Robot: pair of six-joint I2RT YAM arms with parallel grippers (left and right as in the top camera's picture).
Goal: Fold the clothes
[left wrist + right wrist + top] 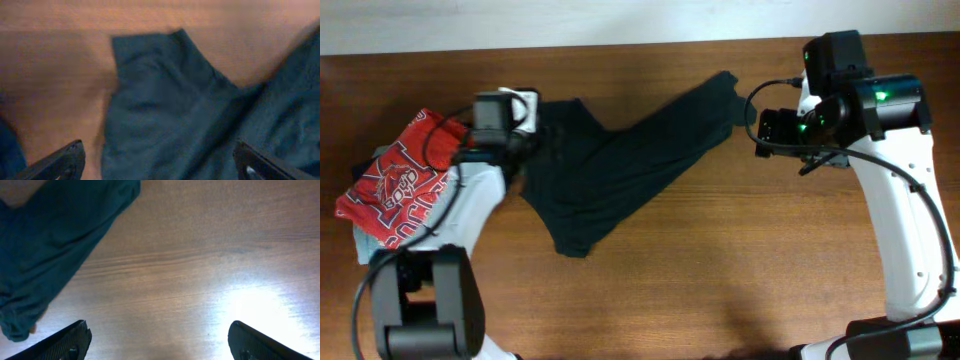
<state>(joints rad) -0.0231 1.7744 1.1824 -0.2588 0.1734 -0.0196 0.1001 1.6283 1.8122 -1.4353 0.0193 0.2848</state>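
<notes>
Left wrist view: left gripper (161,167) jaws wide apart, nothing held, hanging over the dark garment (165,115), a sleeve-like flap just ahead. Right gripper (161,345) also spread wide and empty, over the bare table (210,255), with the garment's end just off to its left. Overhead, the garment lies loose in a diagonal band across the middle of the table, wrinkled, one end reaching toward the right arm. No neat fold visible, so I'd judge the task is early, with all the squaring up and folding left. Left arm reaches up from the near-left corner, wrist over the garment's left edge, next to the red shirt (395,185). Right arm runs up the right side, wrist bent inward.
</notes>
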